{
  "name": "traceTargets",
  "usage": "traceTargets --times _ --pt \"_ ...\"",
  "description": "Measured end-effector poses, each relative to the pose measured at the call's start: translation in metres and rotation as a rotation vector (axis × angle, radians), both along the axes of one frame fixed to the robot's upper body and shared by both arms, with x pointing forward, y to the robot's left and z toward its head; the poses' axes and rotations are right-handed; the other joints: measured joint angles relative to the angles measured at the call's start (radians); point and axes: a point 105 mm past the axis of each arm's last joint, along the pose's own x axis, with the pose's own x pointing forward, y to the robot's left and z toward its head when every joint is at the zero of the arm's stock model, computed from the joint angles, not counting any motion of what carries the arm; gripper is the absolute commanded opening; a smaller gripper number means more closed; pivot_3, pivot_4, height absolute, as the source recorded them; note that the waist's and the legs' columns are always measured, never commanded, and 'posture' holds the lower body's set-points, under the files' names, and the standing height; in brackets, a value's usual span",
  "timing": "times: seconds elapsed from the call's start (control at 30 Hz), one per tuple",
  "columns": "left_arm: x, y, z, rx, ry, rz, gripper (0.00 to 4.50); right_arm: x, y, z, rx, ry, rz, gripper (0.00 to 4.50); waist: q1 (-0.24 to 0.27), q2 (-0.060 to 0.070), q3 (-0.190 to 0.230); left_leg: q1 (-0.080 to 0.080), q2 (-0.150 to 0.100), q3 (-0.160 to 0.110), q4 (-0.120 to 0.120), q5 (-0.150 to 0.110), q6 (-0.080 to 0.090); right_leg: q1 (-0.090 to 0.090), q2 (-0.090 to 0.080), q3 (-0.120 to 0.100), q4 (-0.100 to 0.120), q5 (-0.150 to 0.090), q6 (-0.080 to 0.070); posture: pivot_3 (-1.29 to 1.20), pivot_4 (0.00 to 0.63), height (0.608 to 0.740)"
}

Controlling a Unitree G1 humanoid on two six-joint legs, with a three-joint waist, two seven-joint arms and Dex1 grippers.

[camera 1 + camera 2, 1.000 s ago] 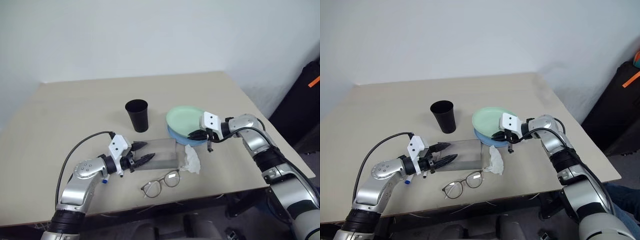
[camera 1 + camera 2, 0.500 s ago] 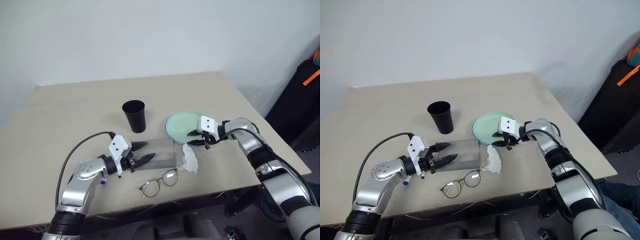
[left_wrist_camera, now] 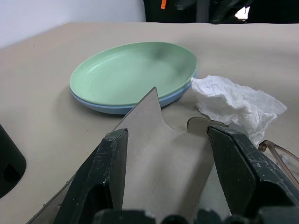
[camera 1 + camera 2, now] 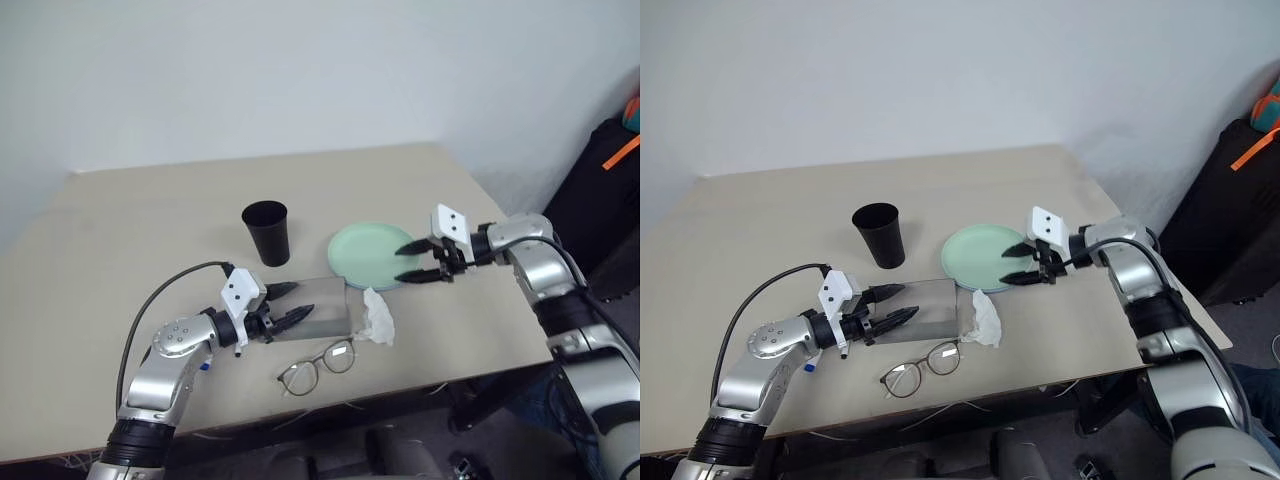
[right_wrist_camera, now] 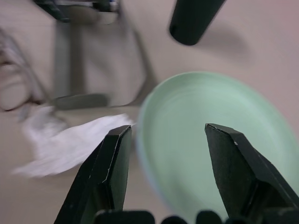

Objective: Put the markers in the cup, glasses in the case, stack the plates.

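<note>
Nearest you, the glasses (image 4: 320, 366) lie flat on the surface (image 4: 130, 230) close to its front edge, lenses toward your left arm, touched by neither set of jaws. Just beyond them your left arm reaches forward and a little rightward, nearly level, with the left gripper (image 4: 293, 303) hanging low over the near-left end of the grey case (image 4: 325, 305). Its jaws stand wide apart and hold nothing; in the left wrist view the left gripper (image 3: 166, 154) straddles the case's raised flap (image 3: 156, 140) without pinching it. A small bit of blue (image 4: 204, 364) shows under that forearm, too hidden for you to say what it is.

A crumpled white tissue (image 4: 378, 318) lies just beside the right end of the case, between the case and the plates.

Your right arm comes in from the right, bent at the elbow, its wrist turned so the right gripper (image 4: 415, 260) points leftward and somewhat down. Its jaws are parted and empty, hovering just off the right rim of the mint green plate (image 4: 368, 254). That plate sits nested on the light blue plate (image 3: 135, 106), whose edge peeks out underneath in the left wrist view; the pair rests flat on the surface.

Farther back, the black cup (image 4: 266, 232) stands upright, well apart from both grippers, left of the plates and behind the case.
</note>
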Motion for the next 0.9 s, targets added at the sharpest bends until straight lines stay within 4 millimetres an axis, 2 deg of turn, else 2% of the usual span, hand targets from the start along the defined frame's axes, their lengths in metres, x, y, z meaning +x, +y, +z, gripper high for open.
traceTargets --times 0.13,0.3,0.4,0.5,0.73,0.9 --pt "0.0 -0.001 -0.001 -0.003 0.004 -0.005 2.81 -0.022 -0.002 -0.018 -0.01 0.145 -0.027 2.71 -0.003 0.0 0.0 0.0 0.0 0.001 0.001 0.0 0.0 0.0 0.0 0.0 0.0 0.0 0.0 0.0 0.0 0.74" --pt "0.0 -0.003 -0.001 -0.004 0.005 -0.013 2.81 -0.028 0.005 -0.022 -0.001 0.205 -0.087 2.71 -0.003 0.0 0.0 0.001 0.0 0.001 0.002 0.0 -0.001 0.0 0.0 0.0 0.0 0.0 0.0 0.0 0.0 0.74" --pt "0.0 -0.003 -0.001 -0.005 0.007 -0.015 2.81 -0.027 0.009 -0.026 0.011 0.239 -0.127 3.29 -0.003 0.0 0.0 0.001 0.0 0.0 0.003 0.0 -0.001 0.0 0.0 -0.001 0.0 0.0 0.0 0.0 0.0 0.74" --pt "0.002 -0.004 0.0 -0.004 0.0 -0.018 2.81 -0.025 0.013 -0.031 0.025 0.266 -0.171 4.24 -0.003 0.0 0.0 0.0 0.0 0.0 0.002 0.0 -0.001 -0.001 0.0 -0.001 0.0 0.0 0.0 0.0 0.0 0.74" --pt "0.003 -0.004 0.001 -0.001 -0.005 -0.017 2.81 -0.016 0.018 -0.044 0.03 0.351 -0.287 4.24 -0.002 0.0 0.0 -0.001 -0.001 0.0 0.002 0.0 0.0 -0.004 0.0 0.0 0.0 0.0 0.0 0.0 0.0 0.74" --pt "0.003 -0.003 0.0 0.003 -0.002 -0.013 2.81 -0.019 0.023 -0.053 0.015 0.415 -0.305 4.24 -0.002 0.0 0.0 -0.002 -0.001 0.0 0.002 0.0 0.0 -0.005 0.0 0.0 0.0 0.0 0.0 0.0 0.0 0.74"
